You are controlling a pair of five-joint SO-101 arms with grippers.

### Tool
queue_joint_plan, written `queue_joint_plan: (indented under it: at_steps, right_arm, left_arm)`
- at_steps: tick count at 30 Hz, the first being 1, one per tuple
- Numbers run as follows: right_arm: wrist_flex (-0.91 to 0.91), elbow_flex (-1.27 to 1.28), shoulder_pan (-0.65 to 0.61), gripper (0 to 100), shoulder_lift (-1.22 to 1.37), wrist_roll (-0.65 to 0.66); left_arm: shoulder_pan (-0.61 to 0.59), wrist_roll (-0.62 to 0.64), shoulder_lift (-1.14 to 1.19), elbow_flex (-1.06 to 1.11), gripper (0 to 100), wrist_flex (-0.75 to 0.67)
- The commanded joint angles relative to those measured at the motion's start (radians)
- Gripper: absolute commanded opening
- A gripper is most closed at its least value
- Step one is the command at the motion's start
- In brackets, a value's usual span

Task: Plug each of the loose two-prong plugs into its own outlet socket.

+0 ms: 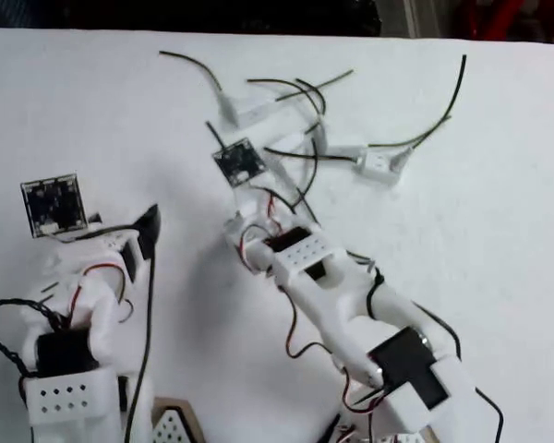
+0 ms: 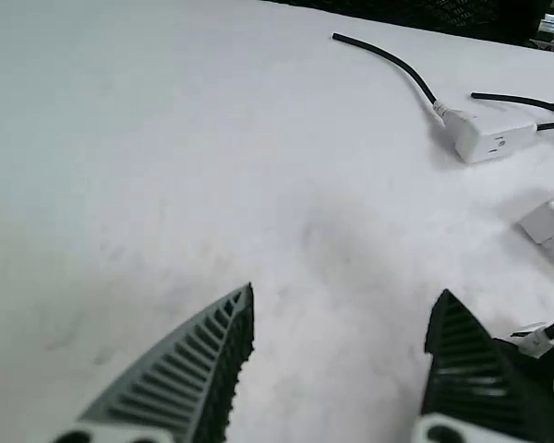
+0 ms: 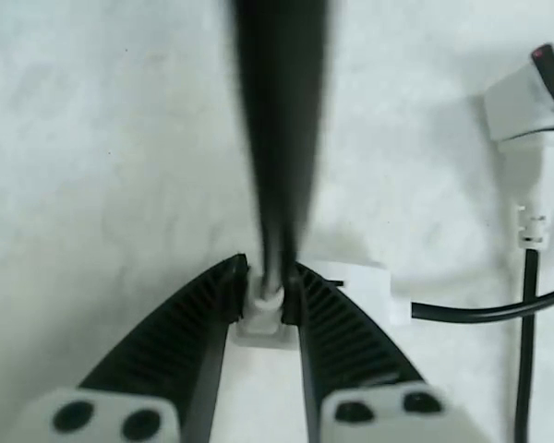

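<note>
The right tool point(image 3: 265, 277) is closed on a small white plastic plug point(image 3: 261, 318), whose black cord point(image 3: 279, 120) rises between the jaws; its prongs are hidden. A second white block point(image 3: 355, 277) lies just behind. The left tool point(image 2: 340, 355) stands open over the bare white tabletop point(image 2: 166, 166), with a white outlet socket point(image 2: 487, 138) well beyond. Tangled black cables point(image 1: 305, 155) crowd the far middle.

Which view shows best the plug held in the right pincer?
The right wrist view: the plug sits close up, clamped in the right pincer, its black cord leading away. In the high view the arm hides most of it. In the left wrist view I cannot tell it from other white pieces.
</note>
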Motion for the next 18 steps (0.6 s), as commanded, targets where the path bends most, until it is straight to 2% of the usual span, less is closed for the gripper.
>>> queue_joint_plan:
  at_steps: [1,7,13,18]
  right_arm:
    - [0.015,-0.011,-0.001,1.6,0.002,0.032]
    - [-0.039,-0.114,0.122,2.8,-0.013,0.101]
    - [-0.033,-0.241,0.222,24.6,-0.015,0.103]
    - [0.004,-0.275,0.237,27.9,-0.077,0.103]
  left_arm:
    - [-0.012,0.008,-0.019,-0.003,30,0.008]
    - [-0.012,0.008,-0.019,-0.003,30,0.008]
    - [-0.012,0.006,-0.019,-0.002,30,0.008]
    - [-0.012,0.005,-0.019,0.026,30,-0.025]
